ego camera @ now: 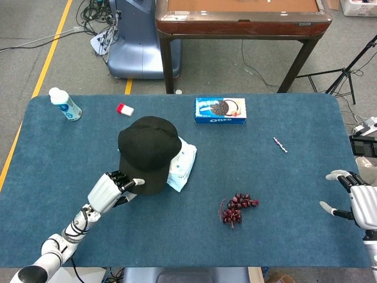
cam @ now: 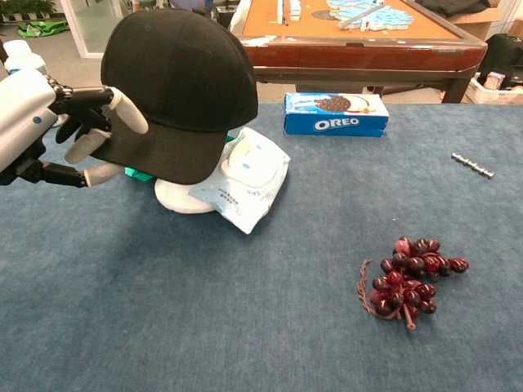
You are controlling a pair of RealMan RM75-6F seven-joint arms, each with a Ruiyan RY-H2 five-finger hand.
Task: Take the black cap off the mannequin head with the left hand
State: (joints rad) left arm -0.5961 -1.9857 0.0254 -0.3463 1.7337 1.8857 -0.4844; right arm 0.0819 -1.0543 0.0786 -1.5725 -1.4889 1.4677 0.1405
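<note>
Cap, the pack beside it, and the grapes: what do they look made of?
Cap: black woven fabric, matte, seams faintly visible; the brim holds its curve in the left hand, so probably stiffened.
Pack: soft plastic film, slightly glossy and wrinkled, likely wipes.
Grapes: dark red, shiny and uniform; probably plastic, though real cannot be ruled out.
</note>
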